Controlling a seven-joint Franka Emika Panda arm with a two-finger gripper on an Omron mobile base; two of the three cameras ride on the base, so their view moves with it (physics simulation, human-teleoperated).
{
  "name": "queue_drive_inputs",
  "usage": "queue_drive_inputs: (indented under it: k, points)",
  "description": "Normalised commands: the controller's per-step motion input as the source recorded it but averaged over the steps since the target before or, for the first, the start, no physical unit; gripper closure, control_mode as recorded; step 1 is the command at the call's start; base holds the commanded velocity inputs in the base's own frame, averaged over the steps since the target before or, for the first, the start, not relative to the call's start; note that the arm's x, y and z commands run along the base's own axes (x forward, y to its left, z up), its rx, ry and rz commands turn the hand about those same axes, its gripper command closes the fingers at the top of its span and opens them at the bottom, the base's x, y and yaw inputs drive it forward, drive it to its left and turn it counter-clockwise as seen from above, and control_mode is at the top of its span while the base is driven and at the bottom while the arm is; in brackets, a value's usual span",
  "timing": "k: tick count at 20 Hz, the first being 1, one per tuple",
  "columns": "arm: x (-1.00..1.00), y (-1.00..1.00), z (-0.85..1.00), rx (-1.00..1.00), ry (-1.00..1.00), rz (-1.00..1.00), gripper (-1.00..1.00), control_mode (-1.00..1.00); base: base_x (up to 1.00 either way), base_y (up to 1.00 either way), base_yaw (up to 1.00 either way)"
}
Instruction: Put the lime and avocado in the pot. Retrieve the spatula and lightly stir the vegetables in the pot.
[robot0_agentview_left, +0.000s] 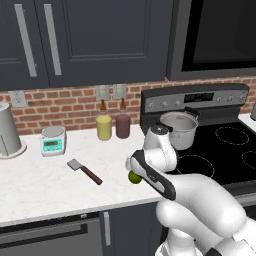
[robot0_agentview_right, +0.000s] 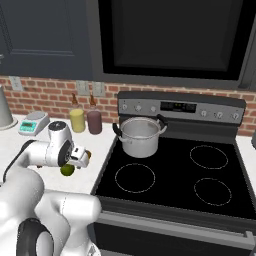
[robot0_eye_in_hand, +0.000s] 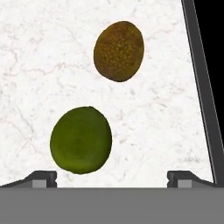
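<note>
On the white marble counter (robot0_agentview_left: 40, 180): one round yellow-green lime (robot0_eye_in_hand: 81, 140), one brown-olive oval avocado (robot0_eye_in_hand: 119, 51), one grey-bladed spatula with reddish-brown handle (robot0_agentview_left: 84, 170), two cylindrical jars, one yellow (robot0_agentview_left: 104, 127), one maroon (robot0_agentview_left: 123, 125); one steel pot (robot0_agentview_right: 139, 136) on the stove

Dark cabinets (robot0_agentview_left: 100, 35) hang above a red brick wall (robot0_agentview_left: 65, 107), white marble counter (robot0_agentview_left: 45, 175) and black stove (robot0_agentview_right: 200, 175).

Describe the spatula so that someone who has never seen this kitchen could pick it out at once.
Start at the black stove and move left along the white marble counter. Past the two bottles at the brick wall, in front of the small scale, the spatula lies flat on the open counter. It is the sole flat tool there: a squarish grey blade on a straight reddish-brown handle.
</note>
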Motion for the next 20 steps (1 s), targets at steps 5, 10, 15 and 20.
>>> queue_drive_inputs:
  k: [5, 10, 15, 20]
  points:
    - [0.16, 0.00, -0.19, 0.00, 0.00, 0.01, -1.00, -1.00, 0.00, 0.00, 0.00]
    - [0.20, 0.00, -0.20, 0.00, 0.00, 0.00, -1.00, -1.00, 0.00, 0.00, 0.00]
    - [0.24, 0.00, -0.22, 0.00, 0.00, 0.00, -1.00, -1.00, 0.00, 0.00, 0.00]
    - [0.05, 0.11, -0.05, 0.00, 0.00, 0.00, -1.00, -1.00, 0.00, 0.00, 0.00]
